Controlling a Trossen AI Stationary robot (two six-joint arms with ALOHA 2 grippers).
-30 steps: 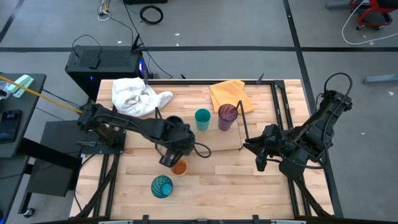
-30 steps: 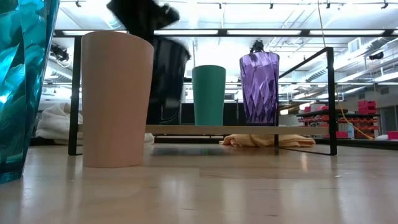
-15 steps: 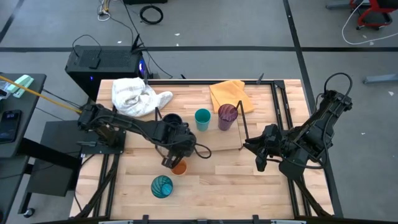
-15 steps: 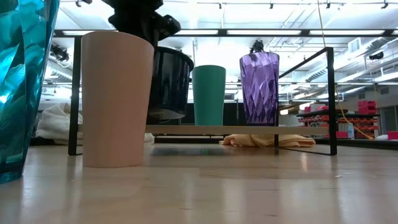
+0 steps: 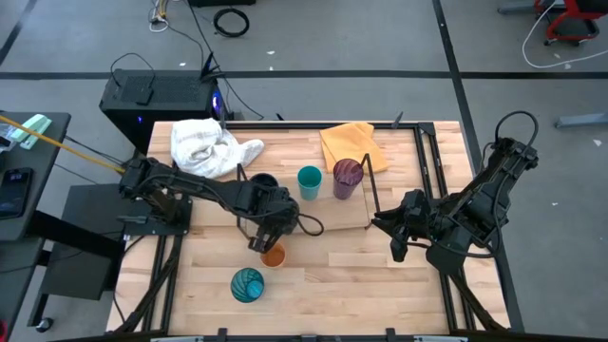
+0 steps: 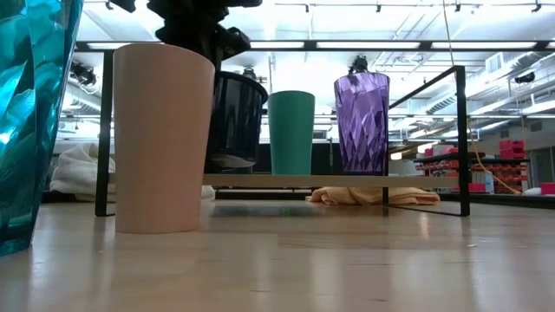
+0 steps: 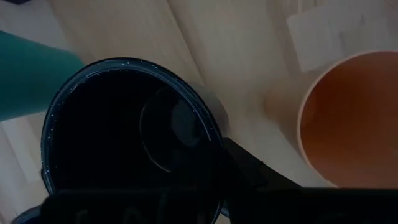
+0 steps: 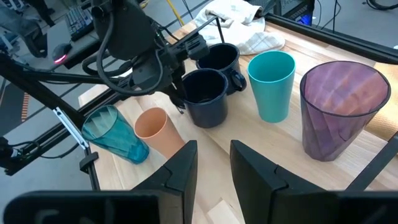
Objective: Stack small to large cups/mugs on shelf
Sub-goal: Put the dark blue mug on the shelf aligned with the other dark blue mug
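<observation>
right now a navy mug sits at the left end of the shelf, just beside a second mug, with the teal cup and purple tumbler further right. the left gripper is clamped on the near mug's rim, one finger inside. the orange cup stands just near of it on the surface, the patterned tumbler nearer still. risk: lifting away could drag the mug off the edge or tip the orange cup. the right gripper waits open, far right.
</observation>
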